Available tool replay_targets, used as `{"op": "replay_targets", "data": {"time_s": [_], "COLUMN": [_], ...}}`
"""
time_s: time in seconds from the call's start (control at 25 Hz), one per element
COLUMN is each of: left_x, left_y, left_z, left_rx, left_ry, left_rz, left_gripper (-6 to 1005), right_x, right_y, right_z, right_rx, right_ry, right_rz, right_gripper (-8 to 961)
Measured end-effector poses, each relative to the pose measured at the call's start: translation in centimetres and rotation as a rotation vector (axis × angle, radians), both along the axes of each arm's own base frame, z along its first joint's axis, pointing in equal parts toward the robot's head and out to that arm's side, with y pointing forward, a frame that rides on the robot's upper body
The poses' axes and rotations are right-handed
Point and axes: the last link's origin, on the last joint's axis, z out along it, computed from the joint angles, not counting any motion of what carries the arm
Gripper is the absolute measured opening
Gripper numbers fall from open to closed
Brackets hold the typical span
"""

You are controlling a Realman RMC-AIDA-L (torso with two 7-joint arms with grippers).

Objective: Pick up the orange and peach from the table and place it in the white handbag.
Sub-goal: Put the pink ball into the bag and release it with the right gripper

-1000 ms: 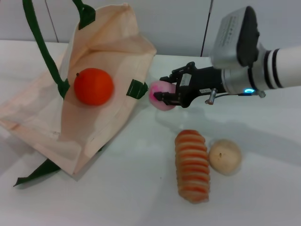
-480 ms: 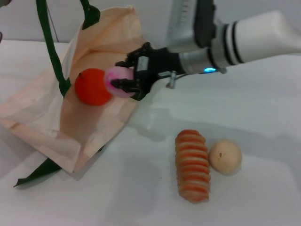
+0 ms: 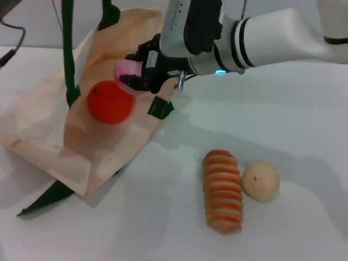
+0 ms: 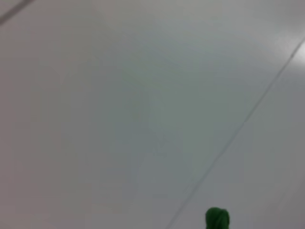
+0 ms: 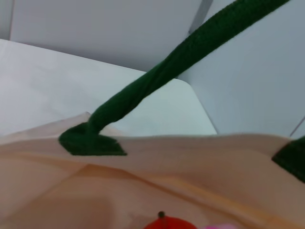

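Behind right gripper (image 3: 132, 79) fingers, half-hidden peach (image 3: 125, 69)

Striped loaf (image 3: 222, 191) touching beige fruit (image 3: 260, 181)

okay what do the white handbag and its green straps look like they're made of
The white handbag looks like matte cream cloth, probably cotton canvas: it slumps, creases and folds softly. Its green straps look like thick woven webbing with a rough, dull surface, their tabs apparently sewn onto the cloth. The exact fibre cannot be told.
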Motion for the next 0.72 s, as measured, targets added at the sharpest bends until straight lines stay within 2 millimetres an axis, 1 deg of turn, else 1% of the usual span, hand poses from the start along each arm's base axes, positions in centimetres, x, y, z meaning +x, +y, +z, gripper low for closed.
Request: {"op": "replay_targets", "data": {"time_s": [0.44,0.6,0.72], "left_x": [3.8,4.9,5.5], "left_y": [1.3,1.5,1.7], "left_z": [-2.4,-3.2,-3.8], "left_rx": [-0.085,-0.111,-0.128], "left_ry": [0.023,0.029,0.033], "left_rz": [-0.105,-0.135,-0.144], "left_gripper": [124,124,124], "right_x": [-0.6,-0.6,-0.2], "right_y": [0.7,1.1,1.7], "right_z": [0.1,0.0,0.2], "right_rx": [0.058,0.099,0.145], "right_ry": [0.005,-0.004,-0.015], "right_rz": [-0.014,-0.016,-0.035], "right_gripper": [425,422,419]}}
